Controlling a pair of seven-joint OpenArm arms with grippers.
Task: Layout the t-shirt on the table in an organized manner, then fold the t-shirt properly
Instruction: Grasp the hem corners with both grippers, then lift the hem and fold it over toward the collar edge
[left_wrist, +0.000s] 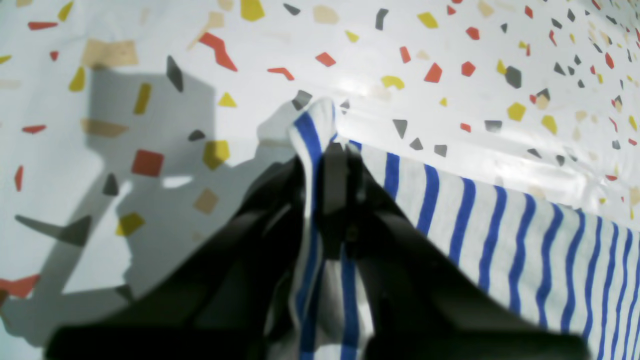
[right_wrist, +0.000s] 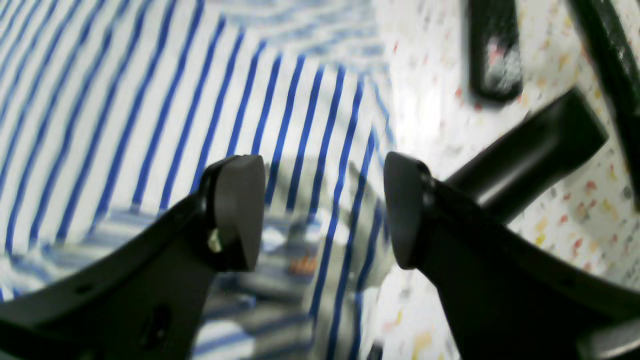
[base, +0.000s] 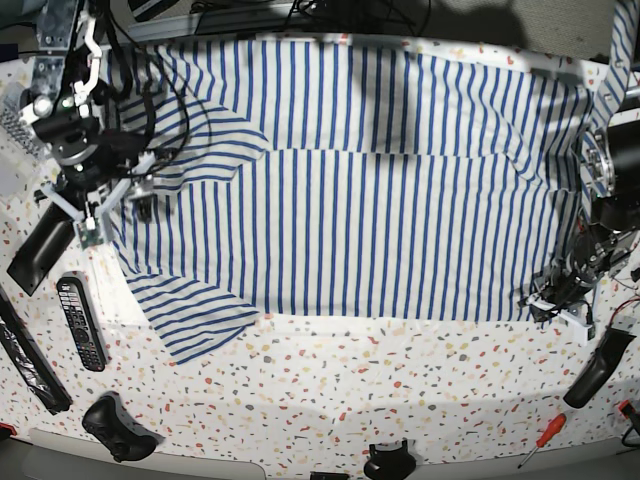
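Note:
The white, blue-striped t-shirt (base: 370, 180) lies spread flat across the far half of the speckled table (base: 400, 380), with one sleeve folded onto its body at the left and another sleeve sticking out at the lower left. My left gripper (left_wrist: 332, 150) is shut on the t-shirt's (left_wrist: 500, 240) corner, pinching a fold of striped cloth above the table (left_wrist: 450, 30); in the base view this left gripper (base: 548, 297) is at the shirt's lower right corner. My right gripper (right_wrist: 325, 215) is open, its fingers apart over the t-shirt's (right_wrist: 150, 125) edge; in the base view this right gripper (base: 110, 205) hangs at the shirt's left side.
A remote control (base: 80, 322), a long black bar (base: 25, 355) and a black handle (base: 40, 250) lie left of the shirt. A game controller (base: 120, 425), a red screwdriver (base: 540, 440) and another black handle (base: 598, 368) lie near the front edge.

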